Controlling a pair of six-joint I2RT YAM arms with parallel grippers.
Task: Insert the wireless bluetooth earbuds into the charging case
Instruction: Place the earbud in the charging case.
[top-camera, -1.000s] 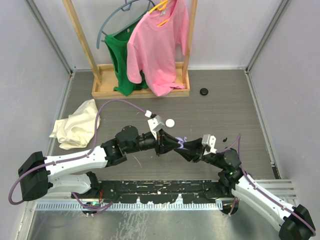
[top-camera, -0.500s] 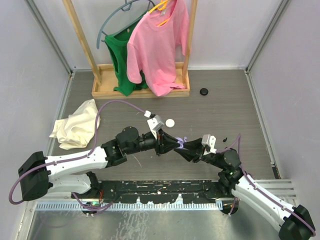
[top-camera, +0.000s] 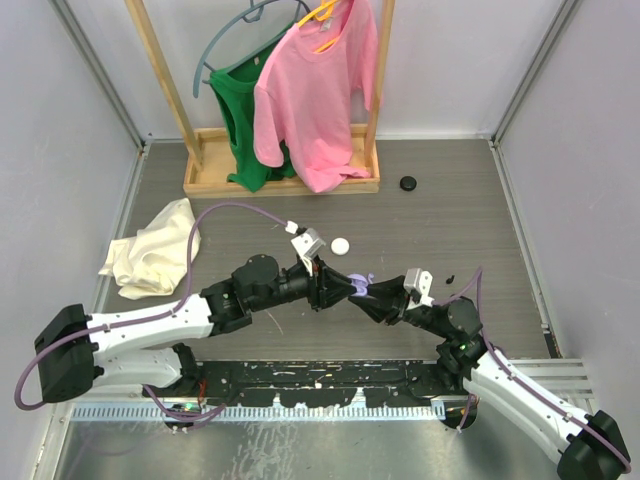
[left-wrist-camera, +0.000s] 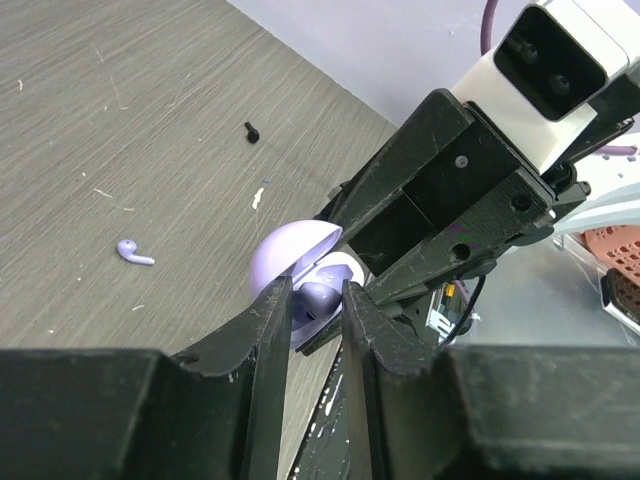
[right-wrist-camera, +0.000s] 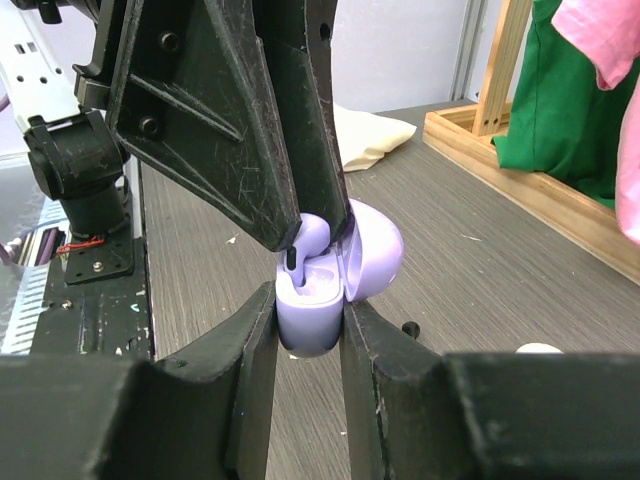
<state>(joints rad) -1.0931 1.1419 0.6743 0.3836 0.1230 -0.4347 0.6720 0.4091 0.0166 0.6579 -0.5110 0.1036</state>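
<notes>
In the top view the left gripper (left-wrist-camera: 314, 290) is reaching toward 3 o'clock. In its own wrist view its jaws are standing narrowly apart on either side of a lilac earbud (left-wrist-camera: 322, 298), which is sitting at the mouth of the charging case (left-wrist-camera: 285, 258). I cannot tell whether they are pinching the bud or only flanking it. The case is lying right at this gripper's tip, while the right gripper (right-wrist-camera: 307, 318) is coming in from 4 o'clock and clenching the case's base between both fingers. In the right wrist view the case is standing with its long axis running 6 to 12, its mouth facing 12 and its lid hanging open toward 2. The left fingers are entering it from 11. The bud's stem is probably pointing down that same axis, so the coming move is looking like a short push or release toward 6. A loose lilac earbud (left-wrist-camera: 133, 252) is lying on the table (left-wrist-camera: 120, 110) at 9 o'clock of the left gripper in its wrist view, its stem pointing to 4, and the right arm is nearer it.
</notes>
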